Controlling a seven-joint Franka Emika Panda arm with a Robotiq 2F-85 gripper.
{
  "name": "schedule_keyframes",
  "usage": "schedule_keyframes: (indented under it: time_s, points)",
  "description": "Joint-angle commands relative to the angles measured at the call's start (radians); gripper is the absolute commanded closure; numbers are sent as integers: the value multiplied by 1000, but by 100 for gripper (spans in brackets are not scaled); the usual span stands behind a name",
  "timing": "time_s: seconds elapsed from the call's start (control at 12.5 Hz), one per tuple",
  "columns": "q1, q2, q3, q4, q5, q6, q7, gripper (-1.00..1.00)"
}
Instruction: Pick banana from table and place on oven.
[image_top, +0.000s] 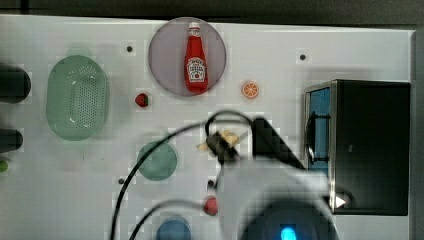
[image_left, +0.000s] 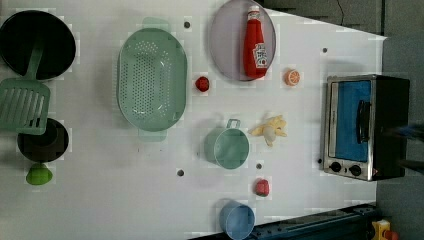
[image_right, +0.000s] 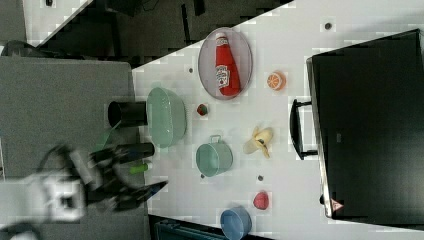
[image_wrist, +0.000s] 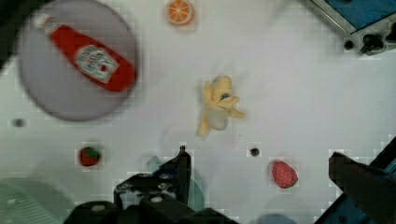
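The pale yellow banana (image_left: 270, 130) lies on the white table (image_left: 100, 200), between the green cup and the oven (image_left: 365, 125). It also shows in the right view as banana (image_right: 260, 140) and in the wrist view as banana (image_wrist: 217, 105). In the top view my gripper (image_top: 220, 145) hangs above the banana (image_top: 230, 135) and covers part of it. In the wrist view the gripper (image_wrist: 259, 156) is open, its two dark fingers (image_wrist: 183, 165) set wide apart with nothing between them. The oven (image_top: 370, 145) stands with its black top bare and its glass door shut.
A ketchup bottle (image_left: 255, 42) lies on a grey plate (image_left: 225, 45). An orange slice (image_left: 292, 77), two strawberries (image_left: 202, 83) (image_left: 262, 187), a green cup (image_left: 227, 146), a blue cup (image_left: 236, 220) and a green colander (image_left: 151, 80) surround the banana. Black bowls and a green spatula sit at the left view's left.
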Motion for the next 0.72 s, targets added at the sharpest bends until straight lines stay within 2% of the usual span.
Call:
schedule_keyframes:
  time_s: [0.08, 0.72]
  points:
    - [16, 103, 6, -98, 7, 123, 34, -100]
    - [12, 403, -20, -271, 7, 619, 34, -100]
